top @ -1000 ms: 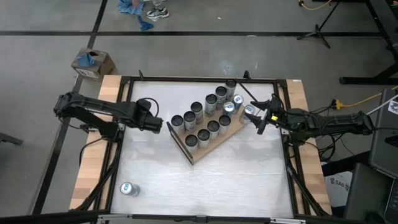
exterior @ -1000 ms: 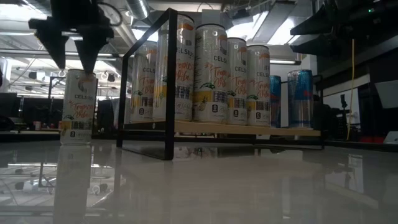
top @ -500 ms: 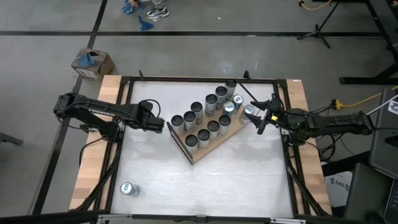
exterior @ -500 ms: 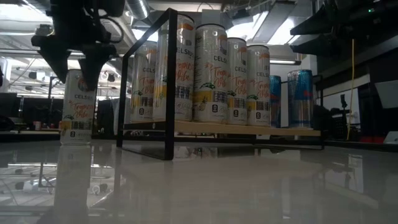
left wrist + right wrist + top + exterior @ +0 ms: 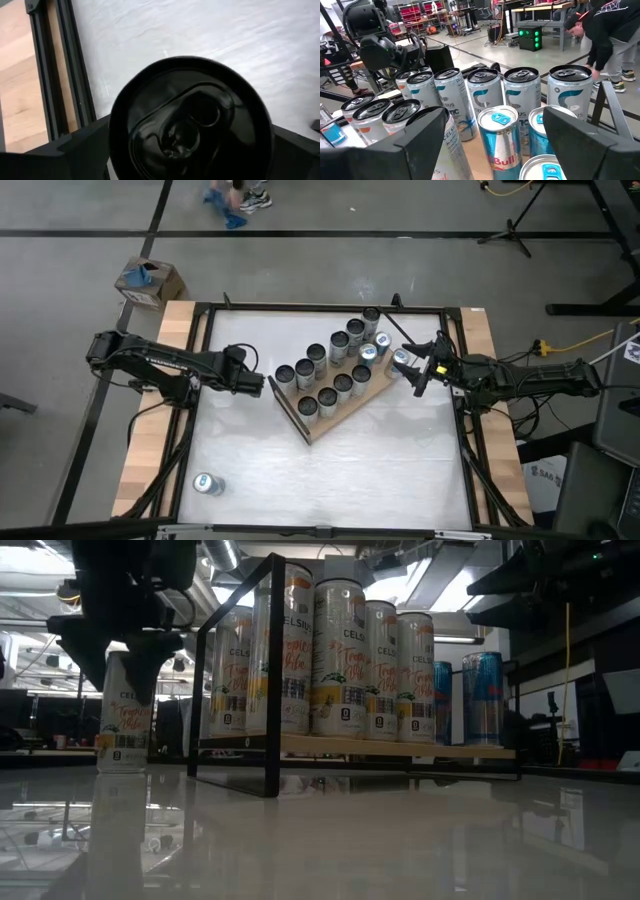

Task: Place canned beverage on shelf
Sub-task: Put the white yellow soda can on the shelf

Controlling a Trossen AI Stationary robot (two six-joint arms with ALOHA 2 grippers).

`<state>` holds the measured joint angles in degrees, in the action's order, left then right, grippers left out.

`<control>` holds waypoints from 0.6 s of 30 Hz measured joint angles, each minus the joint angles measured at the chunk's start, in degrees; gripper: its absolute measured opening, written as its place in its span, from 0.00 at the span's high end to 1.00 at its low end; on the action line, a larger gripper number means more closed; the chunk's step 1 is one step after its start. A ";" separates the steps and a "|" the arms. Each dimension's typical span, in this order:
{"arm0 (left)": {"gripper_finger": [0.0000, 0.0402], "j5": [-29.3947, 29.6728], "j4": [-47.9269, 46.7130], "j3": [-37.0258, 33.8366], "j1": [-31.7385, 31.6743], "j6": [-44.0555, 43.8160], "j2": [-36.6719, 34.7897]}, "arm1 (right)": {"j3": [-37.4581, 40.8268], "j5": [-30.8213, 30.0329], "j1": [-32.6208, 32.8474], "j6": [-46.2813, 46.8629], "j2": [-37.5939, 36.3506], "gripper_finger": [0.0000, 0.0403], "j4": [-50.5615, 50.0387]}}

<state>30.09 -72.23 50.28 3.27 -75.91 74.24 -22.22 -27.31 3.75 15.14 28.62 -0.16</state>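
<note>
A tall white Celsius can [image 5: 125,730] stands upright on the table just left of the shelf [image 5: 345,412]. The shelf is a brown board lying slantwise, with several upright cans [image 5: 330,365] on it. My left gripper [image 5: 118,680] is open and points down over this can. Its fingers stand on either side of the can's top [image 5: 190,120]. In the high view the gripper [image 5: 252,384] hides the can. My right gripper [image 5: 413,370] is open at the shelf's right end. Blue Red Bull cans [image 5: 500,135] show between its fingers. My left gripper comes from above with a finger [image 5: 65,150] on each side of the can's upper rim [image 5: 117,125]. I cannot tell whether the fingers touch it. The can stands upright on the table.
Another can [image 5: 205,483] stands upright near the table's near left corner. A black frame [image 5: 270,670] rises at the shelf's left end, close to my left gripper. White table surface [image 5: 380,470] lies in front of the shelf. A person [image 5: 605,30] bends over beyond the table.
My left gripper has come down over the standing can, and its fingers now reach past the can's top on both sides. The can has stayed where it was.
</note>
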 joint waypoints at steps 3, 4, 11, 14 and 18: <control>0.01 0.73 0.07 -0.06 0.00 -0.04 0.00 | 0.00 0.00 0.00 0.00 0.00 0.20 0.00; 0.01 0.87 0.30 -0.06 0.00 -0.06 0.00 | 0.00 0.00 -0.01 0.01 0.00 0.20 0.00; 0.01 2.43 4.15 -0.06 0.00 -0.01 0.00 | 0.00 0.00 0.00 0.02 0.00 0.20 0.00; 0.01 2.86 5.53 -0.06 0.00 -0.01 0.00 | 0.00 -0.01 -0.01 0.00 0.00 0.20 0.00; 0.04 2.88 5.62 -0.06 0.00 -0.14 0.00 | 0.00 -0.02 0.00 0.02 0.00 0.20 0.00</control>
<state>32.97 -66.61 50.22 3.27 -76.05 74.24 -22.22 -27.33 3.75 15.16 28.62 -0.16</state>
